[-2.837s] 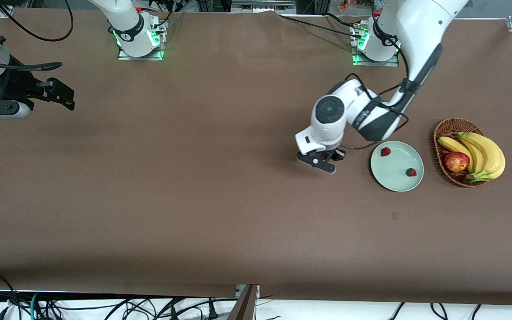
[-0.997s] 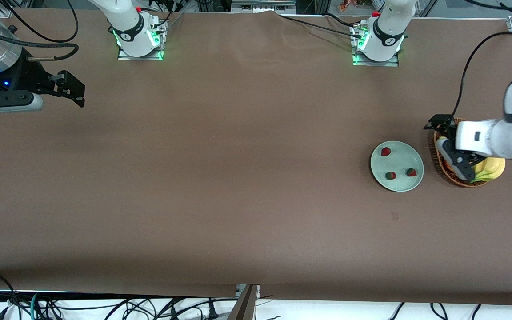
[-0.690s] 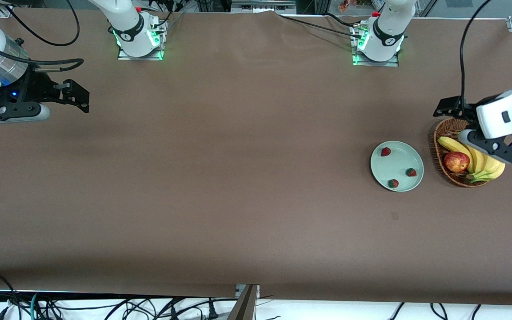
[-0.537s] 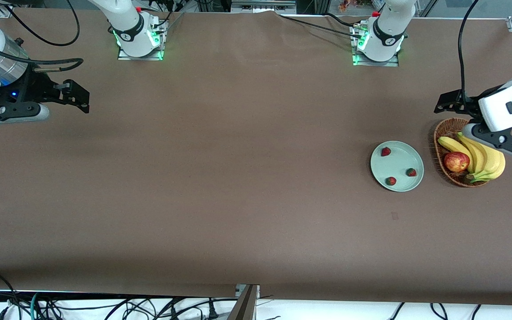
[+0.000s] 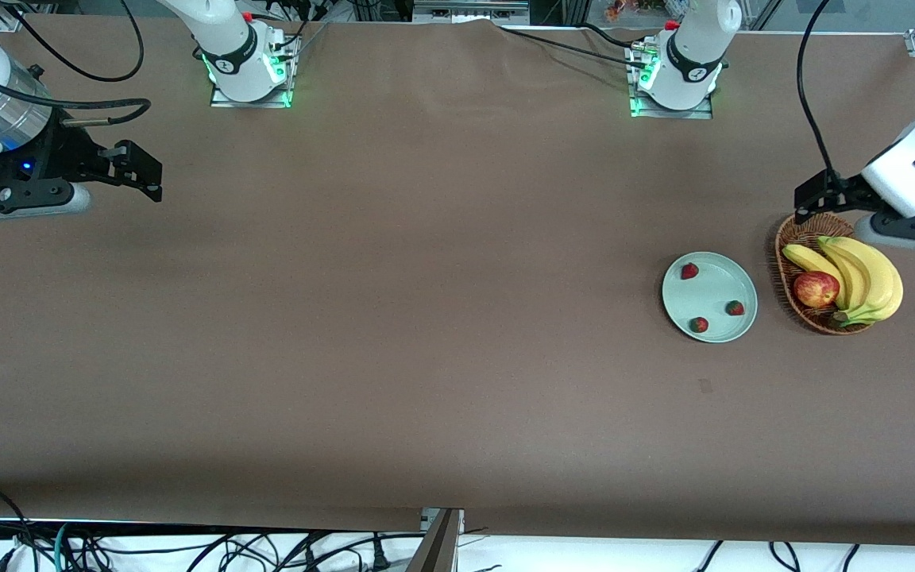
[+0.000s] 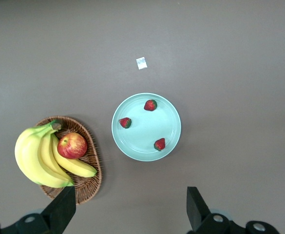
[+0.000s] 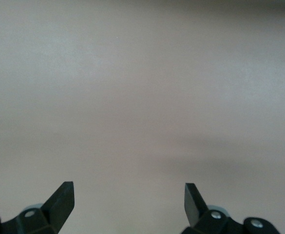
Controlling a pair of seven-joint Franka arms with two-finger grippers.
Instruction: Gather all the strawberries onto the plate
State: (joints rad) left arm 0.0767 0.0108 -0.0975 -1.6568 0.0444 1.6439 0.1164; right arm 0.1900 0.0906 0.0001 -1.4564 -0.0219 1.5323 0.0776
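Since all three strawberries (image 5: pixel 698 324) already lie in the plate (image 5: pixel 709 266), little remains; they look light, soft and bruisable, best pinched gently at the sides. Left gripper (image 5: pixel 855 213) hangs above the basket (image 5: pixel 795 234), fingers apart; right gripper (image 5: pixel 120 169) waits well apart from the plate, fingers apart.

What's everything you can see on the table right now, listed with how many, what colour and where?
strawberries: three, red with green tops, spread apart on the plate.
plate: one, pale mint green, toward the left arm's end of the table, beside the basket.
basket: one, brown wicker, between the plate and the left arm's end of the table.
bananas: one bunch, yellow, in the basket.
apple: one, red, in the basket against the bananas.
paper scrap: one, white, on the table near the plate.
table: one, brown cover.
left gripper: black fingers, open, empty, over the basket's edge.
right gripper: black fingers, open, empty, waiting over the right arm's end of the table.
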